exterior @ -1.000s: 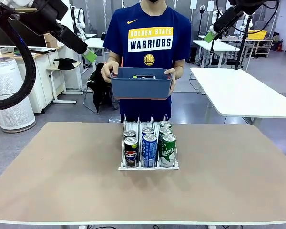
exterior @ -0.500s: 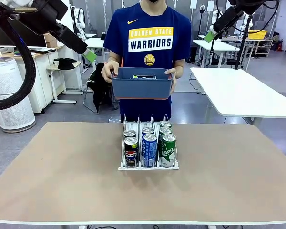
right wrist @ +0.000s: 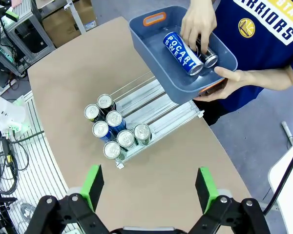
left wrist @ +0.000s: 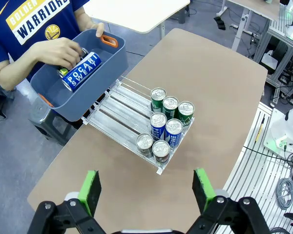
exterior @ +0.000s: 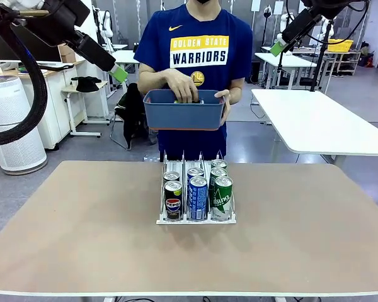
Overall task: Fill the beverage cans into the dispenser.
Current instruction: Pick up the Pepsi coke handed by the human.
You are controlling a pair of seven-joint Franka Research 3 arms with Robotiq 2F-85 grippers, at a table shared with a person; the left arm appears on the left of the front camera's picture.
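Desk: Grip status?
Operator: I see left fingers point(left wrist: 91, 191) and right fingers point(right wrist: 94, 184) spread wide, empty, high over the bench point(left wrist: 210, 73).
Desk: The stock?
Operator: Seven cans point(left wrist: 166, 127) stand in the dispenser point(left wrist: 121, 105), well below both.

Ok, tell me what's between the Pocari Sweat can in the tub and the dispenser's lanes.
Nothing visible blocks the lanes: the dispenser is bare behind its seven cans. The person's hand is at the dark can beside the Pocari Sweat can inside the tub.
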